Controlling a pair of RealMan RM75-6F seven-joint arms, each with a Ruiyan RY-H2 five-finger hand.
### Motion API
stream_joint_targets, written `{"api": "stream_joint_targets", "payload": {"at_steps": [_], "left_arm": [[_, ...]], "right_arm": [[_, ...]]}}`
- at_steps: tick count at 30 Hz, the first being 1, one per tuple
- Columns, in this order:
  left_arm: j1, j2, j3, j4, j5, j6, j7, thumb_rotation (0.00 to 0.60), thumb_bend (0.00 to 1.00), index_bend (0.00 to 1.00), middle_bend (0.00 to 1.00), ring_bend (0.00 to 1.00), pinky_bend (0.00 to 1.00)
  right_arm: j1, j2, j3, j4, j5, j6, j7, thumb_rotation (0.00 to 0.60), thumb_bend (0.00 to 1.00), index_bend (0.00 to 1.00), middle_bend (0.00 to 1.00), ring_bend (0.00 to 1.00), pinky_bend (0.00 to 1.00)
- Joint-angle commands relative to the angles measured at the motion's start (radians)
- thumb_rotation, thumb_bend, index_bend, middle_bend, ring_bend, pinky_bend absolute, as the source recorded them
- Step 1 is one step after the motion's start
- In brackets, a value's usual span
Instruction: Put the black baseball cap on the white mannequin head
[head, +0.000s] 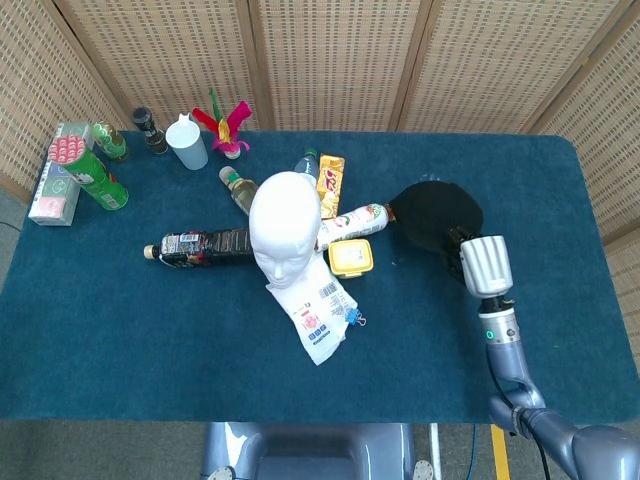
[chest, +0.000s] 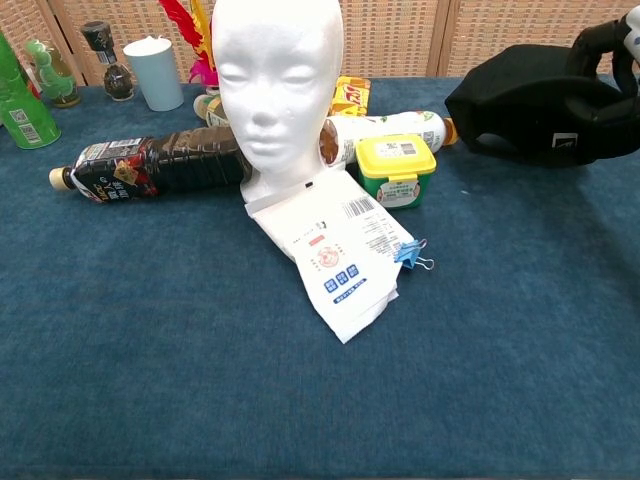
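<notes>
The white mannequin head stands upright near the table's middle, bare on top. The black baseball cap hangs above the table to its right, tilted, gripped at its rear edge by my right hand. In the chest view only a bit of the white hand and the dark fingers show at the top right corner, curled over the cap. My left hand appears in neither view.
Around the mannequin lie a dark bottle, a white packet with a blue clip, a yellow-lidded tub and a white bottle. A cup, green cans and a feather toy stand at the back left.
</notes>
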Motion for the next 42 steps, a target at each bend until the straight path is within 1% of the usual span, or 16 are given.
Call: {"api": "stream_joint_targets", "payload": {"at_steps": [1, 9, 13, 18, 24, 30, 36, 42], "left_arm": [[0.000, -0.001, 0.000, 0.001, 0.000, -0.001, 0.000, 0.600, 0.29, 0.63, 0.49, 0.37, 0.35], [-0.005, -0.001, -0.003, -0.002, 0.002, -0.004, 0.005, 0.600, 0.29, 0.63, 0.49, 0.37, 0.35], [-0.008, -0.001, -0.002, -0.007, 0.004, -0.009, 0.011, 0.600, 0.29, 0.63, 0.49, 0.37, 0.35], [-0.010, -0.001, -0.001, -0.013, 0.006, -0.012, 0.018, 0.600, 0.29, 0.63, 0.49, 0.37, 0.35], [-0.008, -0.001, 0.002, -0.015, 0.004, -0.015, 0.023, 0.600, 0.29, 0.63, 0.49, 0.37, 0.35], [-0.006, 0.000, 0.003, -0.017, 0.000, -0.015, 0.025, 0.600, 0.29, 0.63, 0.49, 0.37, 0.35], [-0.007, -0.005, 0.004, -0.017, -0.002, -0.023, 0.027, 0.600, 0.29, 0.63, 0.49, 0.37, 0.35], [-0.007, -0.006, 0.004, -0.011, -0.006, -0.025, 0.026, 0.600, 0.29, 0.63, 0.49, 0.37, 0.35]], "right_arm": [[0.000, -0.002, 0.011, 0.014, -0.002, 0.035, 0.026, 0.600, 0.44, 0.67, 0.65, 0.77, 0.93], [0.016, -0.003, 0.010, 0.097, -0.046, 0.141, 0.118, 0.600, 0.44, 0.67, 0.65, 0.77, 0.93], [0.032, -0.002, 0.020, 0.136, -0.057, 0.196, 0.144, 0.600, 0.44, 0.67, 0.65, 0.77, 0.93], [0.050, 0.007, 0.035, 0.148, -0.055, 0.231, 0.164, 0.600, 0.44, 0.67, 0.65, 0.77, 0.93], [0.075, 0.018, 0.052, 0.145, -0.053, 0.262, 0.176, 0.600, 0.44, 0.67, 0.65, 0.77, 0.93], [0.119, 0.032, 0.075, 0.120, -0.057, 0.298, 0.176, 0.600, 0.44, 0.67, 0.66, 0.77, 0.93], [0.169, 0.047, 0.090, 0.078, -0.071, 0.324, 0.158, 0.600, 0.44, 0.67, 0.66, 0.78, 0.93], [0.212, 0.050, 0.090, 0.035, -0.091, 0.331, 0.129, 0.600, 0.44, 0.67, 0.66, 0.78, 0.93]]}}
